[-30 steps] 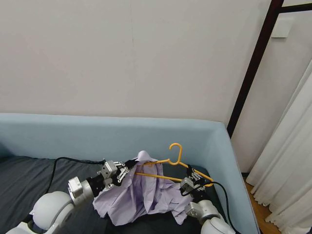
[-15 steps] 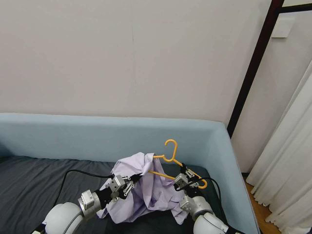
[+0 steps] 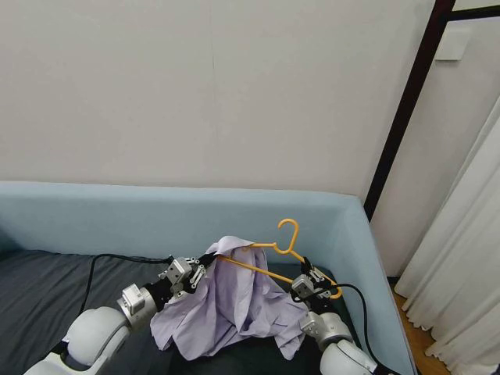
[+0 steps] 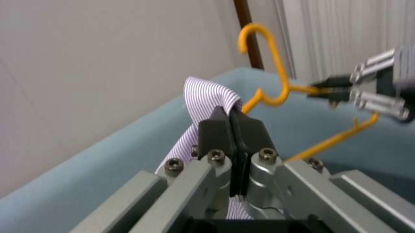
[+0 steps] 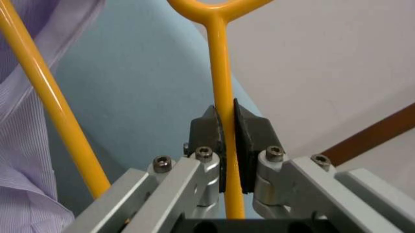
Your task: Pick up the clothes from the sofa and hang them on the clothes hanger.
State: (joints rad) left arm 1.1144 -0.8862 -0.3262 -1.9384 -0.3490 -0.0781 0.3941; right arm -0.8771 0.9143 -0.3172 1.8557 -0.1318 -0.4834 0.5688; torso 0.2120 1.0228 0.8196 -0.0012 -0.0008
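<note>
A lilac striped shirt (image 3: 226, 305) hangs bunched over the left end of a yellow hanger (image 3: 273, 264) above the dark sofa seat. My left gripper (image 3: 199, 269) is shut on a fold of the shirt (image 4: 206, 94) near the hanger's left tip. My right gripper (image 3: 310, 283) is shut on the hanger's right arm; the yellow rod (image 5: 224, 121) runs between its fingers (image 5: 250, 133). The hanger's hook (image 4: 263, 53) points up toward the wall. Most of the shirt droops below the hanger onto the seat.
The sofa has a light blue back and arm (image 3: 348, 234) and a dark grey seat (image 3: 47, 289). A black cable (image 3: 117, 258) trails from my left arm. A dark door frame (image 3: 402, 117) and white curtains (image 3: 469, 258) stand to the right.
Both grippers moved only a little from half a second ago, keeping the hanger and shirt at about the same height; the shirt's top fold now sits over the hanger's left end.
</note>
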